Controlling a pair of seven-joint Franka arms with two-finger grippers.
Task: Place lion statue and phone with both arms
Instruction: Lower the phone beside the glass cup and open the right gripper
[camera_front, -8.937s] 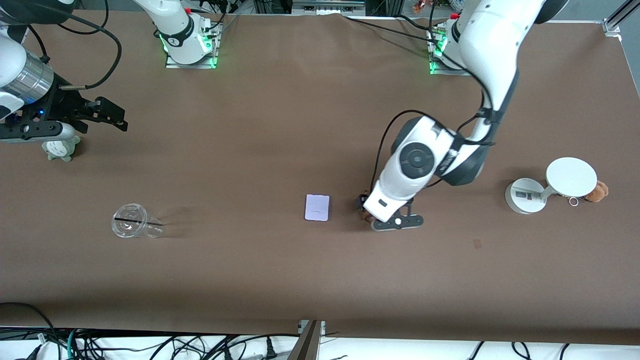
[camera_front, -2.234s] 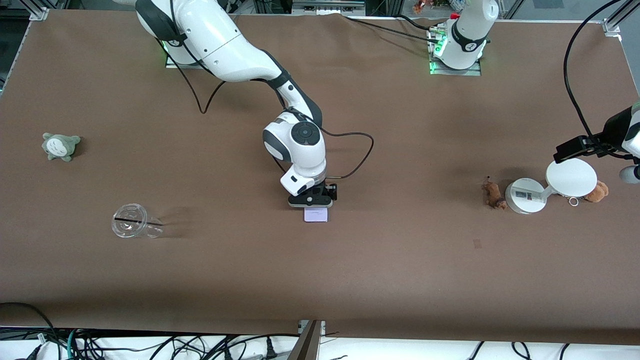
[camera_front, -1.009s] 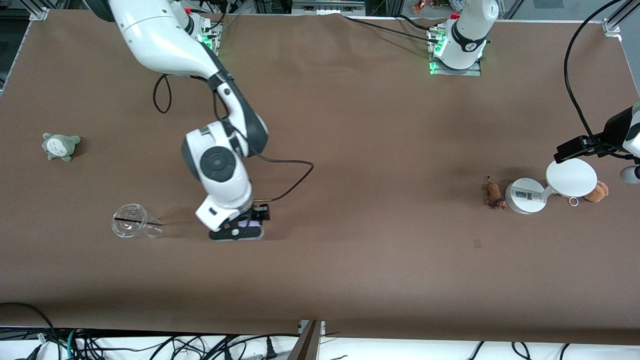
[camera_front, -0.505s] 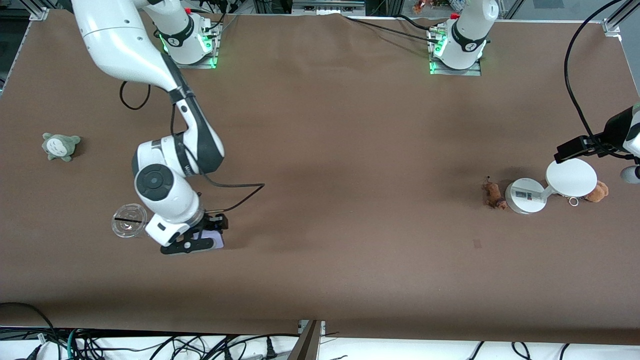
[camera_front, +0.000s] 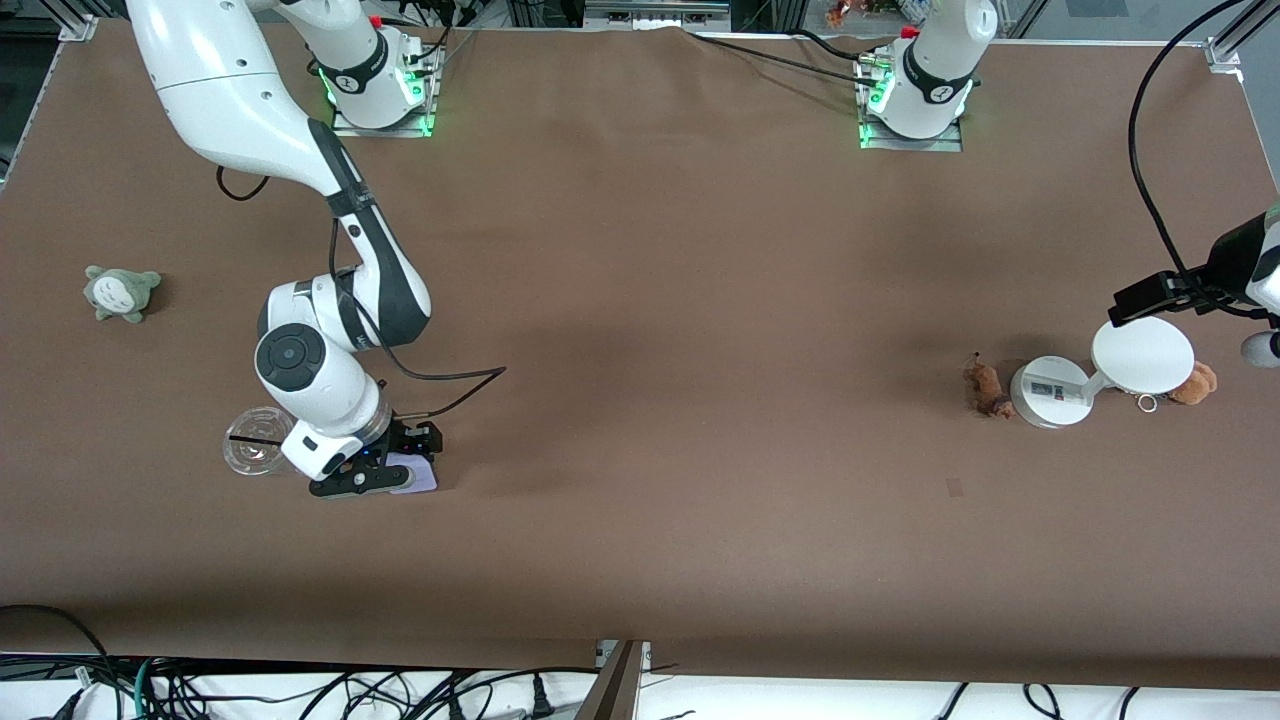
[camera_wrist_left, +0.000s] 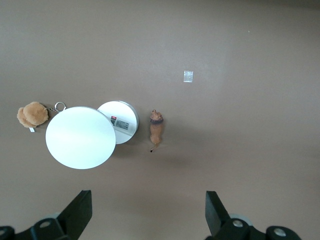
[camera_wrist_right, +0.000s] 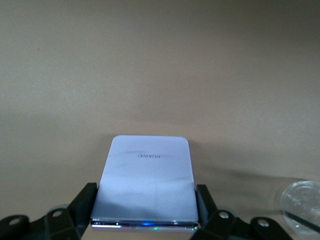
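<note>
The right gripper (camera_front: 385, 472) is pinching the phone (camera_front: 412, 478) by its two long edges, low over the table (camera_front: 640, 520) in the lower left of the front frame, just beside the clear cup (camera_front: 256, 453); in the right wrist view the phone (camera_wrist_right: 147, 187) is sitting between the fingers (camera_wrist_right: 85, 200) with the cup's rim at the lower right corner; the step in hand looks like setting the phone down next to the cup, and the next move is calling for a short descent until it lies flat, then a release and a straight lift clear.

The left gripper (camera_front: 1160, 295) is waiting at the right edge of the front frame, over the white disc stand (camera_front: 1142, 354), its fingers (camera_wrist_left: 77, 212) spread and holding nothing; the lion statue (camera_front: 985, 388) is lying on the table just beside the stand's round base, with the plush bear (camera_front: 1195, 382) at the stand's opposite edge.

Against the earliest frame, the lion is now resting by the stand instead of mid-table under the left arm; the phone is now near the cup instead of at the centre; over the last half second the right gripper is drifting slightly toward the cup.
</note>
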